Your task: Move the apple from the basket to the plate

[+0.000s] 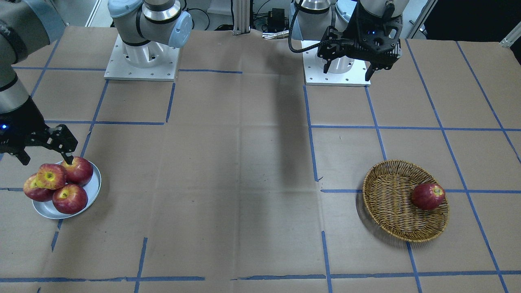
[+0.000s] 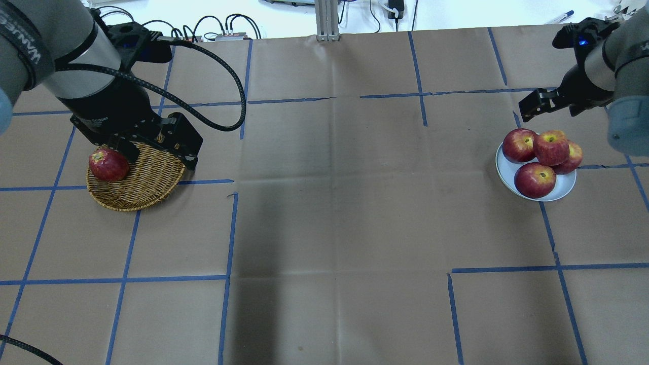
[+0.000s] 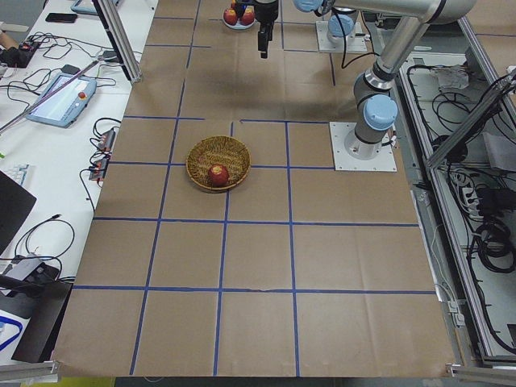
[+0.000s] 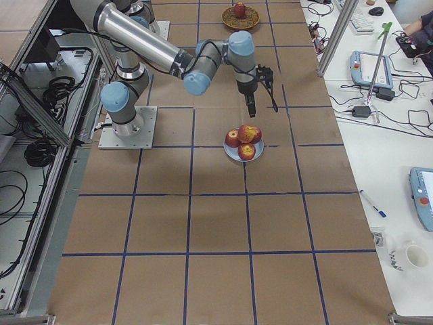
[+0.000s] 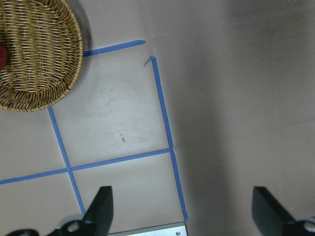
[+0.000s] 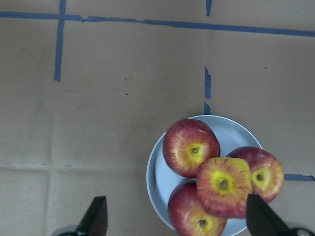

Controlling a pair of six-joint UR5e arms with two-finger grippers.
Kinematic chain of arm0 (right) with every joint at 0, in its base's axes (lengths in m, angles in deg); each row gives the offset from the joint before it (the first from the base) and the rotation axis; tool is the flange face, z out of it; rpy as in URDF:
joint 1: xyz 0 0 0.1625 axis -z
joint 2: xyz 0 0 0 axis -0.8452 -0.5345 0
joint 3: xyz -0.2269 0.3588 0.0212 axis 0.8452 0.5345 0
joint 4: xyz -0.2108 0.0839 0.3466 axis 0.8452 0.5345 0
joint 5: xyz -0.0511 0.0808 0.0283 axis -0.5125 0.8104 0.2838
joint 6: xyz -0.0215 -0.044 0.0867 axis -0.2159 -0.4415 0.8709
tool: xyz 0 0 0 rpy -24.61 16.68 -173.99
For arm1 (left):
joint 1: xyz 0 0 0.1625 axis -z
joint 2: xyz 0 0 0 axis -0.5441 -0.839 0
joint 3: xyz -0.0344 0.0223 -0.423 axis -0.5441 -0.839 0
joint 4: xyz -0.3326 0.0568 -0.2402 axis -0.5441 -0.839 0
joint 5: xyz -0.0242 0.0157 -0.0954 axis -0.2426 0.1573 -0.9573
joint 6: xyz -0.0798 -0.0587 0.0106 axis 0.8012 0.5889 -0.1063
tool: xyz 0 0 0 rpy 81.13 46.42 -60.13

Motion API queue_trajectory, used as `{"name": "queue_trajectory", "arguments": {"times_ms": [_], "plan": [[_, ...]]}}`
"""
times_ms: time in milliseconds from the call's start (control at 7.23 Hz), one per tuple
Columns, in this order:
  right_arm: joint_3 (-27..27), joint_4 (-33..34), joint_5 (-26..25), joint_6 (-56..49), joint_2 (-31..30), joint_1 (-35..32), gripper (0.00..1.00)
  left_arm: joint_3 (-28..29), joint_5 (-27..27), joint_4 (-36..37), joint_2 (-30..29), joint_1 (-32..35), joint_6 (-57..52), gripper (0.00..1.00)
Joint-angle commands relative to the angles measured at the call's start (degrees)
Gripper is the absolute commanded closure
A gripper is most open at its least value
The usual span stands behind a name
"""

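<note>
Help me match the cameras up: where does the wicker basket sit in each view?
Front-facing: basket lower right.
Overhead: basket at left, partly hidden.
Exterior left: basket centre-left.
Exterior right: basket top centre, far off.
Left wrist: basket top-left corner, cropped.
Right wrist: not in it.
Shared landmark: the lone dark-red apple in it.

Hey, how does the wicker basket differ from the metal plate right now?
The basket is tan woven wicker; the plate is smooth pale blue metal. The basket holds one dark red apple; the plate carries four, the yellow-streaked apple perched on top. The basket looks wider than the plate. Both are round, shallow and sit flat on the table.
</note>
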Motion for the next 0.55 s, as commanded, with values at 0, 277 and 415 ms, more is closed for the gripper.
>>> {"name": "queue_trajectory", "arguments": {"times_ms": [0,277,415], "plan": [[5.4,-14.8,-1.5,12.4,-4.3,-7.7,0.0,0.0,0.1,-0.1,0.1,0.1,0.0,0.01],[6.5,-21.5,-5.8,21.1,-7.0,-15.9,0.0,0.0,0.0,-0.1,0.0,0.1,0.0,0.01],[6.6,-23.6,-5.8,21.6,-7.9,-16.8,0.0,-0.1,0.0,-0.1,0.0,0.1,0.0,0.01]]}}
